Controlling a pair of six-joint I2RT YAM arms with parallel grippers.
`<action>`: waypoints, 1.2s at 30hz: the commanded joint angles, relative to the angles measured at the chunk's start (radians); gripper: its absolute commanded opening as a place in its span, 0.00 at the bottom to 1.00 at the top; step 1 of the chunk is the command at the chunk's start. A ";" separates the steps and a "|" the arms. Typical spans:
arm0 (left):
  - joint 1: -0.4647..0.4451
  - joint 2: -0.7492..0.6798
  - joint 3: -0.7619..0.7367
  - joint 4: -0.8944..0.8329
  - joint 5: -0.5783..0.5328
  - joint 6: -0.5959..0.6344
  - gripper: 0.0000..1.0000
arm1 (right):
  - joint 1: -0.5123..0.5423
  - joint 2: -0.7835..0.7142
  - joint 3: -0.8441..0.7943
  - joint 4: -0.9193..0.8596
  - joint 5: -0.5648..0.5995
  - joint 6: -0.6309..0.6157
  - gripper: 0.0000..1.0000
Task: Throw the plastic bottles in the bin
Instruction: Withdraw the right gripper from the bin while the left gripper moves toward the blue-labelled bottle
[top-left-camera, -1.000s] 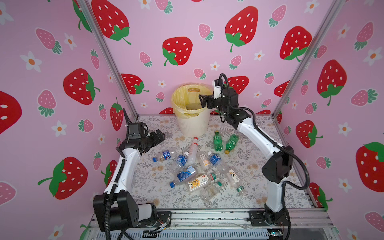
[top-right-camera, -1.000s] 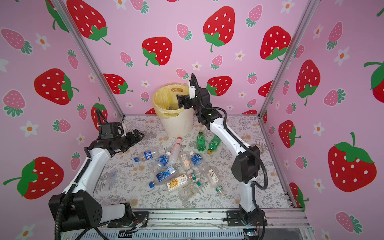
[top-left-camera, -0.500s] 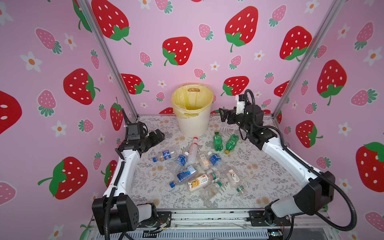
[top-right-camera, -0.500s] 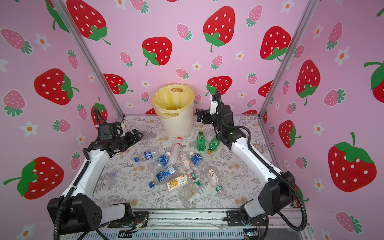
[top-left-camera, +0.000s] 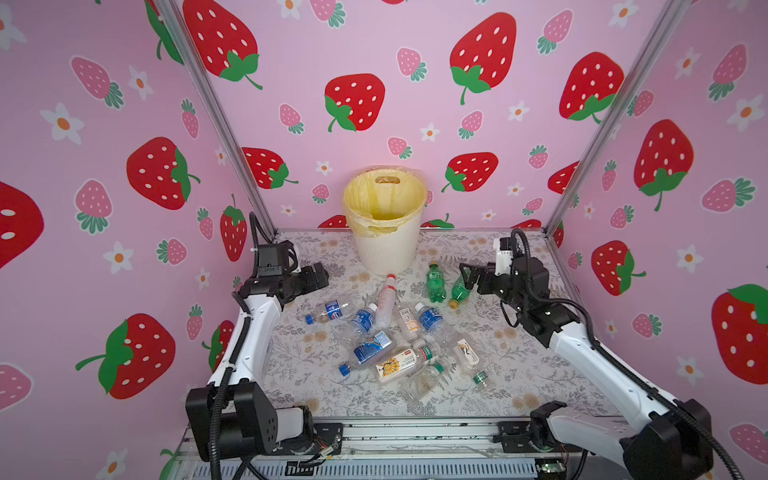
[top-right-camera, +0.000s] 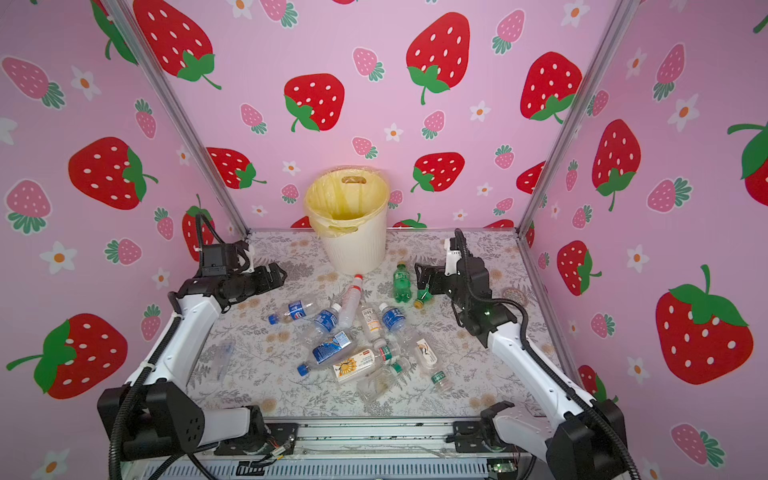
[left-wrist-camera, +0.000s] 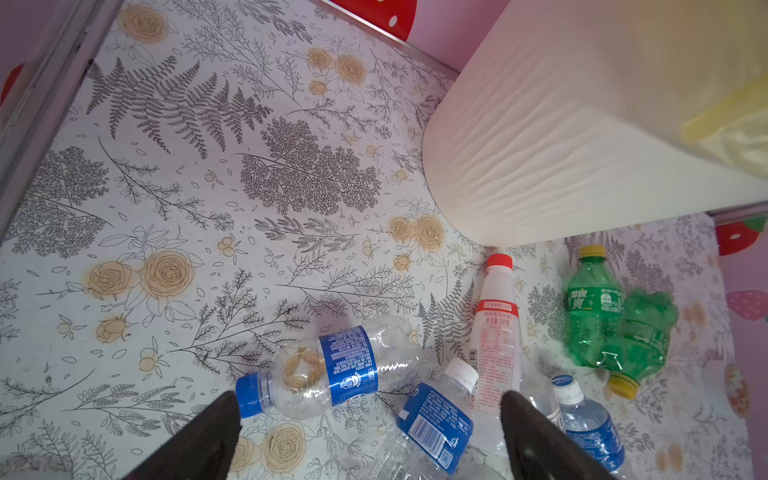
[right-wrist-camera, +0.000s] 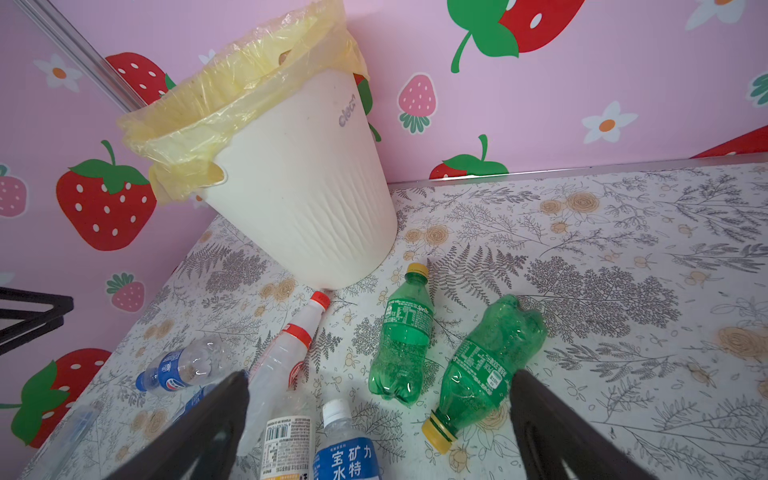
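A dozen-odd small clear and green plastic bottles (top-left-camera: 372, 351) litter the counter (top-left-camera: 519, 365), none visible in the cream-white ribbed yellow-lined bin (top-left-camera: 386, 251); left claw (top-left-camera: 321, 275) and right claw (top-left-camera: 467, 276) gape wide, empty.

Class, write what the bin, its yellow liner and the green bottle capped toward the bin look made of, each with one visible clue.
The bin: probably moulded plastic, matte cream; its wall is ribbed, with a handle cut-out.
The yellow liner: thin plastic film, translucent and glossy; it crinkles over the rim.
The green bottle: see-through tinted plastic, shiny; glints and a lobed moulded base.
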 joint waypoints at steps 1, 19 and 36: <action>-0.023 0.035 0.086 -0.103 -0.041 0.125 0.99 | -0.004 -0.081 -0.062 -0.018 -0.023 -0.016 0.99; -0.220 0.065 0.075 -0.106 -0.225 0.581 0.99 | -0.005 -0.247 -0.217 -0.051 -0.095 -0.063 0.99; -0.229 0.175 -0.020 -0.036 -0.309 0.644 0.99 | -0.008 -0.237 -0.221 -0.048 -0.098 -0.085 0.99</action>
